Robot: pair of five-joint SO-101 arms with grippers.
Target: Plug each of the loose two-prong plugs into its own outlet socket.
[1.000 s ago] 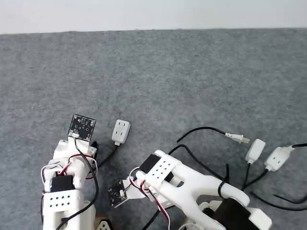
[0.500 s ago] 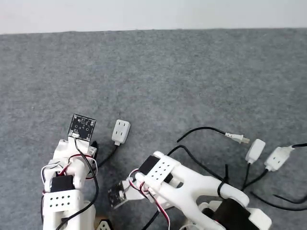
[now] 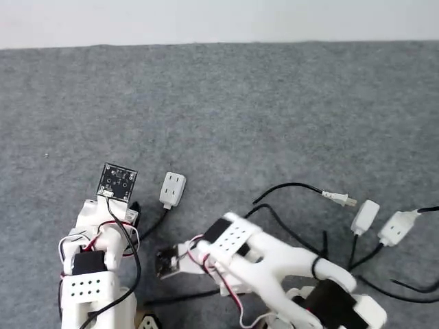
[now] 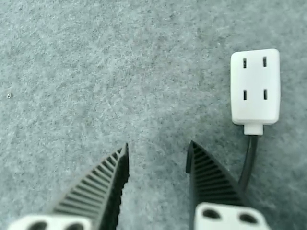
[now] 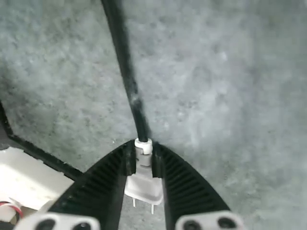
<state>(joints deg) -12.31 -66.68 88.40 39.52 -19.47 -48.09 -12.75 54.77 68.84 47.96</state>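
**Right gripper pinches a white plug; left gripper open beside a socket**

The table (image 3: 274, 103) is covered in a coarse grey felt with a fuzzy nap. Both arms are white moulded plastic, and their fingers are black wedges with ribbed faces.

The right gripper (image 5: 142, 163) has its fingers closed tight on the held plug (image 5: 143, 186). This plug is a small flat white body with two thin metal prongs pointing back towards the wrist. A white collar joins it to a glossy black cord (image 5: 123, 62) that runs straight away across the felt. The plug sits at the near part of the table, between the two arm bases.

The left gripper (image 4: 156, 167) stands apart with nothing between its fingers. Just beyond it lies the outlet socket (image 4: 254, 86), a rounded white rectangle with two pairs of slots. Its socket cord (image 4: 247, 163) passes close beside one finger.

Well to the right lies a loose plug (image 3: 339, 198), with a smaller white block (image 3: 365, 216) and a larger white block (image 3: 398, 227) near it. Looping black cords tangle around the right arm (image 3: 274, 264).
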